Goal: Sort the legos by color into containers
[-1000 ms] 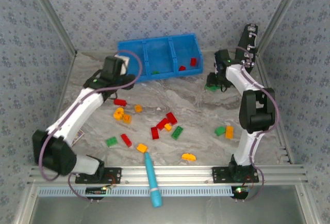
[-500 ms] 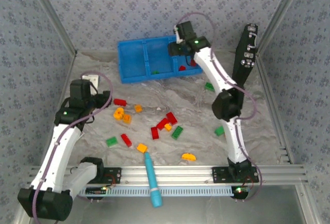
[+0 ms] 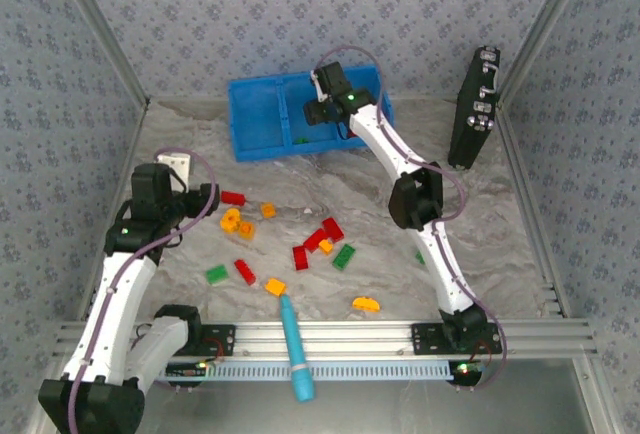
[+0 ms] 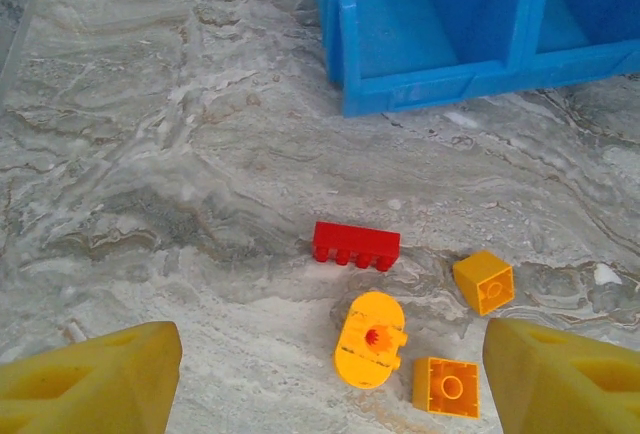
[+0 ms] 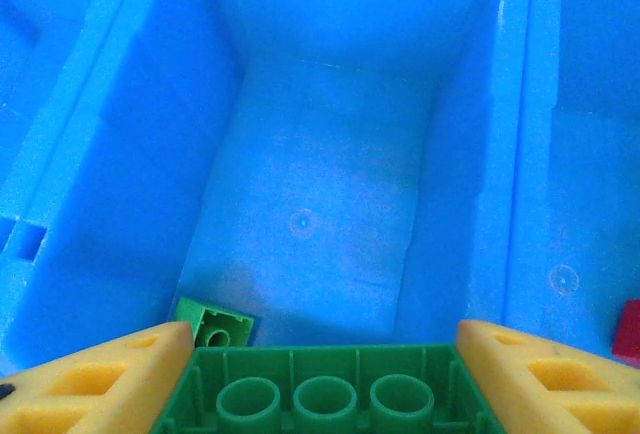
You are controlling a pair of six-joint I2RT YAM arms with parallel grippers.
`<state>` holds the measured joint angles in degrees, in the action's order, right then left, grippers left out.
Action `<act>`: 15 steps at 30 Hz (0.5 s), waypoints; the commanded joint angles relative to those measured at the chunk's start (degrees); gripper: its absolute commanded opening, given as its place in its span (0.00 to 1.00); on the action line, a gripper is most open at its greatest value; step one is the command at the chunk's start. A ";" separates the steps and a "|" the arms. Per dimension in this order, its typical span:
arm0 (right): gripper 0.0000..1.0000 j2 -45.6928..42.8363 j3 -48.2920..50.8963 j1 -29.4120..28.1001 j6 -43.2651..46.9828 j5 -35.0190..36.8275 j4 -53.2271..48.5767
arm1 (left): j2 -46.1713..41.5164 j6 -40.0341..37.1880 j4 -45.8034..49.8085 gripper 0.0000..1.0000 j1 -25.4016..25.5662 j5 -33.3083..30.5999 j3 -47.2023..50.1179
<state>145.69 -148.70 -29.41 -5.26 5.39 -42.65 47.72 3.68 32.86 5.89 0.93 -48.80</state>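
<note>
Moved: right gripper [image 3: 322,106] has swung left, from over the right compartment [image 5: 600,154] to over the middle compartment [image 5: 330,214]. Left gripper [image 4: 330,354] has barely shifted in the last half second.
Right gripper: pinching a green brick [image 5: 330,394] by its ends, hollow underside toward the wrist camera, above the near end of the middle compartment.
Left gripper: fingers spread wide, nothing between them, high over the left part of the table [image 4: 150,154].
Below left gripper: red bar [image 4: 356,244], round orange piece [image 4: 370,339] and two orange squares [image 4: 446,386], all lying apart from one another.
Tray [image 3: 240,132]: far side of the table, left of centre.
Sorted so far: small green brick [image 5: 215,322] on the middle compartment's floor, near-left corner; red brick [image 5: 628,329] in the right compartment, at the view's edge.
Orange: every orange piece I can see lies on the table.
Loose bricks [image 3: 300,257]: about a dozen, red, green and orange mixed, spread over the middle of the table.
Progress (judged): early; most sorting is left.
Step in hand (judged): drop the green brick beside the small green brick.
</note>
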 commanded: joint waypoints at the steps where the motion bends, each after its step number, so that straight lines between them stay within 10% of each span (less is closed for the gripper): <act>1: 0.51 2.60 -0.63 -0.87 0.33 0.62 1.12 | -0.70 0.28 -1.30 0.80 -0.29 2.15 0.10; 15: 0.70 4.13 -1.14 -1.35 0.13 2.80 4.80 | -0.96 0.62 -1.10 0.80 -0.31 2.50 0.32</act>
<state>148.97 -148.70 -31.03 -5.08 7.14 -38.37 47.66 4.10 32.82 5.89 2.35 -48.80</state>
